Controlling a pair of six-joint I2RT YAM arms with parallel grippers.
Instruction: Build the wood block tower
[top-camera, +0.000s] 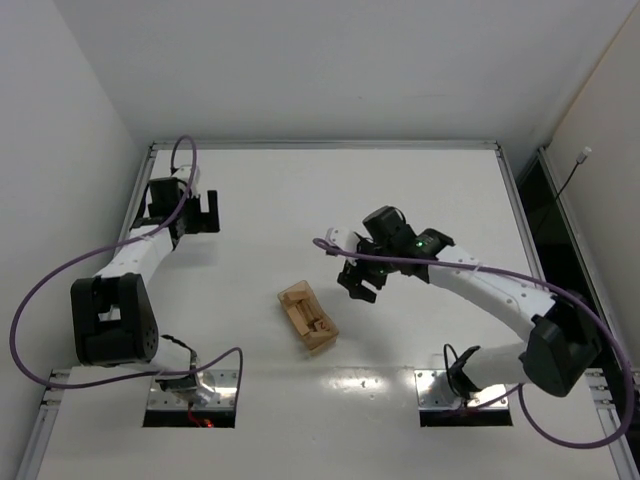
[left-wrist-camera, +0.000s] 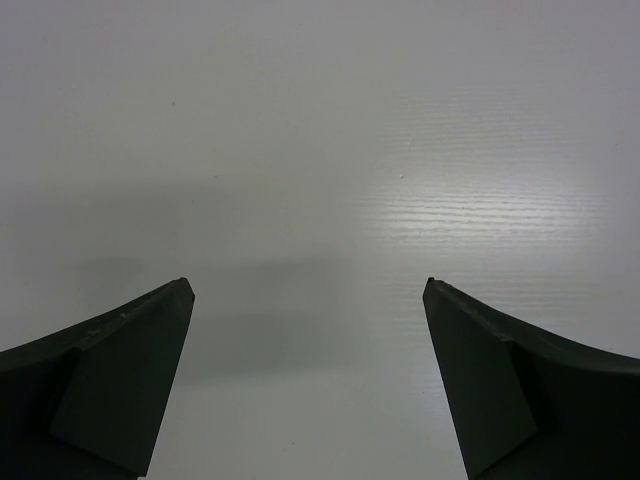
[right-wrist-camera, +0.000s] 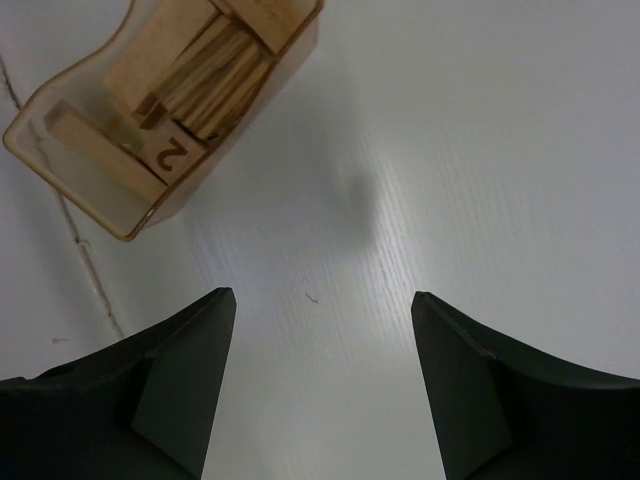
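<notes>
Toward the 6 o'clock side of the desk (top-camera: 420, 180), a clear tray (top-camera: 292, 297) holds the wood blocks (right-wrist-camera: 215, 70) in a loose pile, one of them stamped 2 (right-wrist-camera: 172, 153). Just beyond, at the tray's 1 o'clock, my right jaws hang spread wide over bare desk, pinching nothing. Farthest out, toward the desk's 10 o'clock corner, my left jaws are likewise spread and empty.

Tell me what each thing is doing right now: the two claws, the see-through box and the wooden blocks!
Left gripper: open, empty, over bare table.
Right gripper: open, empty, near the box, not touching it.
Clear box: resting on the table, holding the blocks.
Wood blocks: jumbled inside the box, no tower started; one shows a 2.
</notes>
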